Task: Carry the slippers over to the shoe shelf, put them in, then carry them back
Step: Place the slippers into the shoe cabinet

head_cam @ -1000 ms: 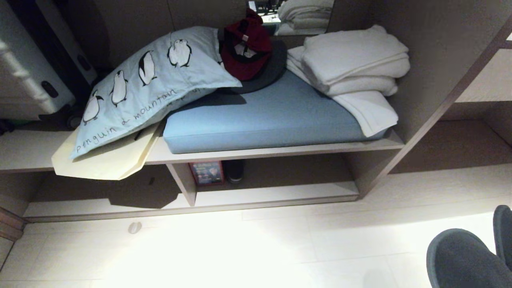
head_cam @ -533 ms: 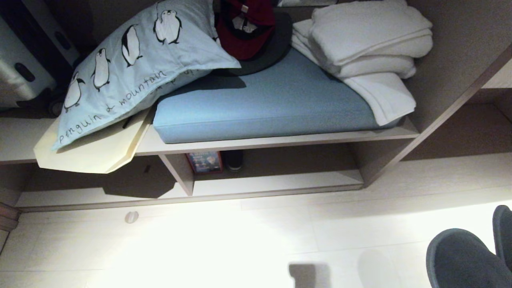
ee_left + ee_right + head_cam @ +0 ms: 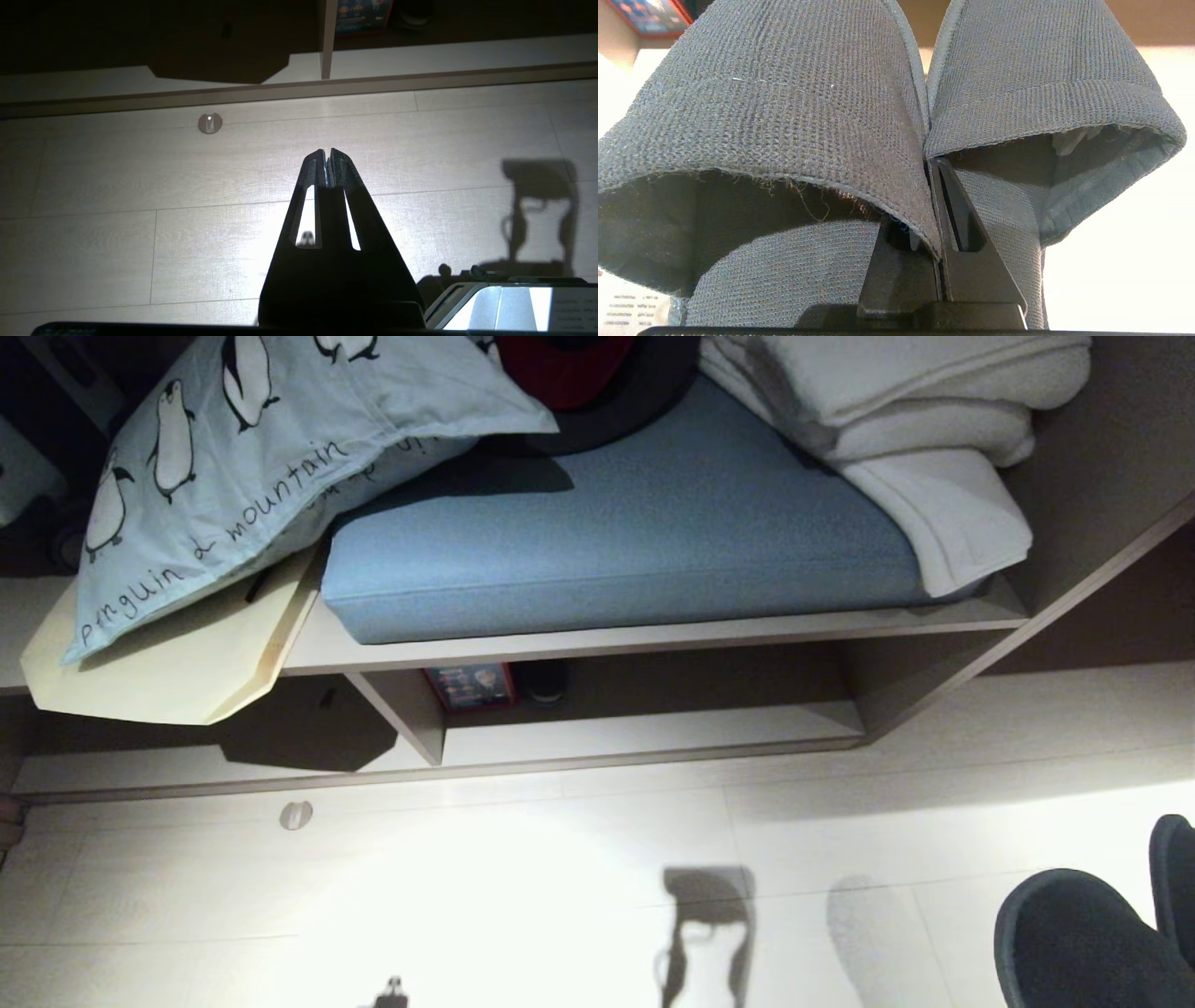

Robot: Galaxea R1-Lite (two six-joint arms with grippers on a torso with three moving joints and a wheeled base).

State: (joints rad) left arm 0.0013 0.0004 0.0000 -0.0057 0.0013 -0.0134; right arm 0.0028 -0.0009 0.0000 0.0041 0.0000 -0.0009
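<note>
Slippers (image 3: 794, 121): dark knitted pair, side by side with inner edges touching, held off the floor by the right gripper (image 3: 934, 177); its jaws are closed on those adjoining inner edges. In the head view the rounded toes show at the lower right corner (image 3: 1083, 943), well apart from the shelf.

Shoe shelf (image 3: 653, 733): low open compartment beneath the bench, pale board with a slanted side panel at right; at its back stand a red-framed box (image 3: 464, 685) and a dark object (too shadowed to identify).

Bench: blue cushion (image 3: 616, 537), penguin-print pillow (image 3: 252, 448) at left, folded white towels (image 3: 924, 420) at right.

Left gripper (image 3: 328, 161): empty, jaws closed tip to tip, above the pale plank floor (image 3: 140, 186).
</note>
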